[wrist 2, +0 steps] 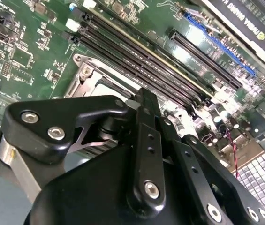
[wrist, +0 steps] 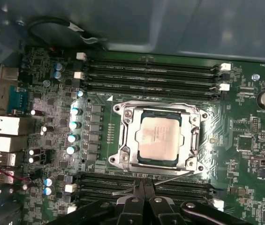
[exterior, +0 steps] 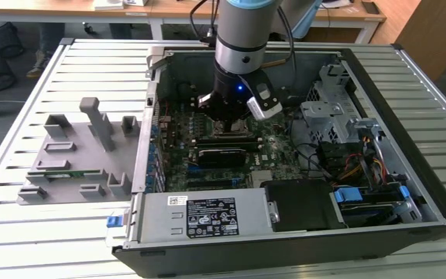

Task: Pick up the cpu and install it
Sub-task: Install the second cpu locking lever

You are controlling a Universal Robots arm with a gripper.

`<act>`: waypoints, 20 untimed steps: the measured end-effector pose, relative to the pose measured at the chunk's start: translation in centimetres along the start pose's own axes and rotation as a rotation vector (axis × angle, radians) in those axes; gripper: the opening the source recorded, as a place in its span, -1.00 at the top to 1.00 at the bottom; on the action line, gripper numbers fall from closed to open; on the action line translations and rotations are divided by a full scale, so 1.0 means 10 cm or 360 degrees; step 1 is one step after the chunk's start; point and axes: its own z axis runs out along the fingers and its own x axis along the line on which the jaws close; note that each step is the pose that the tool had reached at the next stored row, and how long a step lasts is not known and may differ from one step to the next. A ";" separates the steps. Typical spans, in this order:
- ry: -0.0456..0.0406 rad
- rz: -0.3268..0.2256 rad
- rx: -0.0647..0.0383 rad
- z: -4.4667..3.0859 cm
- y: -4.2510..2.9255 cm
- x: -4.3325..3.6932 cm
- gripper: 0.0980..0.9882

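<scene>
The cpu (wrist: 159, 138), a silver-topped square chip, lies flat in the socket on the green motherboard (wrist: 249, 140) in the first wrist view. A metal bracket frame (wrist: 127, 140) surrounds it, and a thin wire lever (wrist: 170, 176) runs along the side nearest my fingers. My gripper (wrist: 141, 184) hangs just off that edge of the socket, shut, with nothing visible between its fingers. In the second wrist view the gripper (wrist 2: 144, 96) covers most of the socket; a corner of the frame (wrist 2: 83, 70) shows. In the exterior view the gripper (exterior: 234, 119) is low inside the open computer case (exterior: 409, 174).
Memory slots (wrist: 151, 75) run along both sides of the socket. A grey fixture tray (exterior: 76, 157) holding a green memory stick (exterior: 64, 173) lies on the slatted table at the exterior view's left. Power supply (exterior: 200, 215), drive cage (exterior: 339, 116) and cables (exterior: 347, 163) crowd the case.
</scene>
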 end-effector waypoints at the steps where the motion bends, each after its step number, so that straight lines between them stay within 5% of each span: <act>1: 0.0001 0.0001 -0.0006 0.002 -0.005 0.001 0.98; 6: 0.0001 0.0008 -0.0050 0.008 -0.045 0.005 0.98; 14: -0.0001 0.0014 -0.0078 0.031 -0.078 0.098 0.98; 20: 0.0001 0.0017 -0.0079 0.125 -0.083 0.110 0.98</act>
